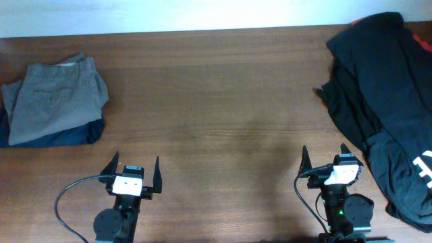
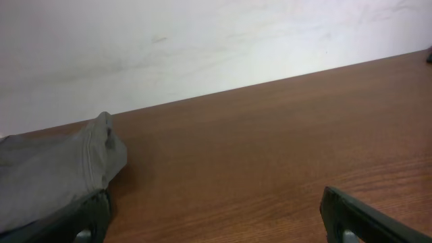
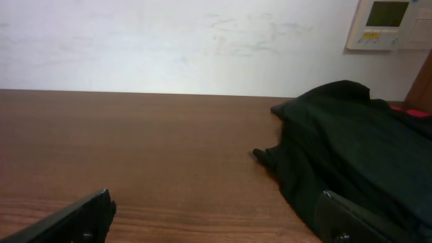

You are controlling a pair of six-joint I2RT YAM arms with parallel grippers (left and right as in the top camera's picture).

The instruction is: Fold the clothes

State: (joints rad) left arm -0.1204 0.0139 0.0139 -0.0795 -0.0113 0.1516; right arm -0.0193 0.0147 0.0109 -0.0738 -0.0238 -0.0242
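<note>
We see the big crumpled black cotton T-shirt [image 1: 378,88] heaped at the far-right of the brown wooden table [image 1: 216,101]. It runs down the right edge to approx. level w/ the right gripper [image 1: 325,156]. A strip of red fabric [image 1: 422,42] shows at its top-right.

Right gripper: jaws spread wide, nothing btwn them, just beside the shirt's near part. We can't tell if it touches the cloth.

Left gripper [image 1: 137,163]: also spread wide, empty, over bare wood front-left.

Folded grey trousers [image 1: 57,98] lie far-left on a dark blue garment [image 1: 71,135], well apart from the shirt.
</note>
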